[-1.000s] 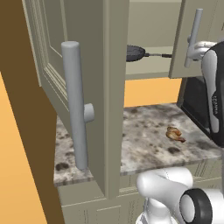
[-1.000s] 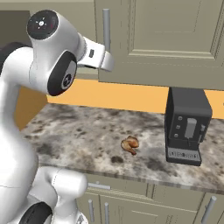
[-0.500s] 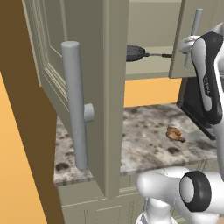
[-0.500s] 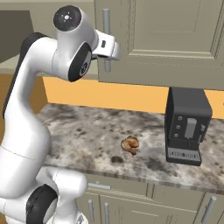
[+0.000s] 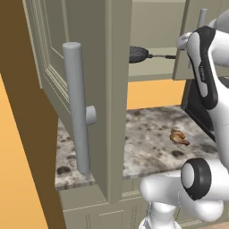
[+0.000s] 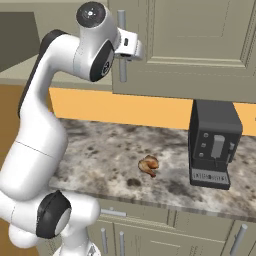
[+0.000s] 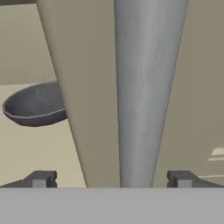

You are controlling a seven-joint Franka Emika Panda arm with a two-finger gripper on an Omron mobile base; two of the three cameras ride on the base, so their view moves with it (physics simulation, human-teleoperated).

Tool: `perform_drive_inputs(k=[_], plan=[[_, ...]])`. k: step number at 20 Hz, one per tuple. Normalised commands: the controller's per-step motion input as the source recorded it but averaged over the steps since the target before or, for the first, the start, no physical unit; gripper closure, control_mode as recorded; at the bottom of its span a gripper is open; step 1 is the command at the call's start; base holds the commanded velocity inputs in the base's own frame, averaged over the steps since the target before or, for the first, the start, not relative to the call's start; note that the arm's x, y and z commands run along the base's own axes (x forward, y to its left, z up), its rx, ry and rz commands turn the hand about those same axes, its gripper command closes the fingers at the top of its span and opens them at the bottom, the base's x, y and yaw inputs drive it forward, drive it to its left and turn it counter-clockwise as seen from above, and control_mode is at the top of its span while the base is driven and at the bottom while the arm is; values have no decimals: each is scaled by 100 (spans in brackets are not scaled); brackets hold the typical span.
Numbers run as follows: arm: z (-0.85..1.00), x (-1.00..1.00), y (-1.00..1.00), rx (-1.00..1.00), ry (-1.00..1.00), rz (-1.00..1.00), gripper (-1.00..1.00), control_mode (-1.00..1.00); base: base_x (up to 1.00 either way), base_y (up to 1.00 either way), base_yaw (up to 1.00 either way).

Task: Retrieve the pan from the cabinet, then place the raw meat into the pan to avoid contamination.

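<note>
The gripper stands wide open, holding nothing; in the hand view its two dark fingertips sit at 7 and 5 o'clock, and the grey bar handle of a cabinet door runs up between them from 6 to 12 o'clock, whether touching them I cannot tell; behind the handle is the beige edge of that door, and past it, at 9 o'clock, the dark round pan rests on the pale shelf inside the cabinet.

In the left base view the nearest thing is the open left door with its own long grey handle at 9 o'clock; beyond it the pan lies on the shelf at 1 o'clock, its thin handle pointing toward 3 o'clock at the arm.

In the right base view the raw meat lies on the speckled counter near the middle, well apart from the black coffee machine at 3 o'clock; above, the cabinet spans 12 to 2 o'clock, and the hand is at its handle at 11 o'clock.
</note>
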Motion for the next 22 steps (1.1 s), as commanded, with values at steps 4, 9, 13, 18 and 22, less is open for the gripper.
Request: perform_drive_inputs(k=[4, 9, 13, 18, 22], plan=[[0, 34, -15, -2, -1, 3, -100, -100, 0, 0, 0], [0, 33, -11, 0, -1, 3, 100, -100, 0, 0, 0], [0, 27, 0, 0, -1, 3, 100, -100, 0, 0, 0], [0, 9, 0, 0, -2, 3, 100, -100, 0, 0, 0], [-2, -15, -11, 0, -1, 0, 100, -100, 0, 0, 0]])
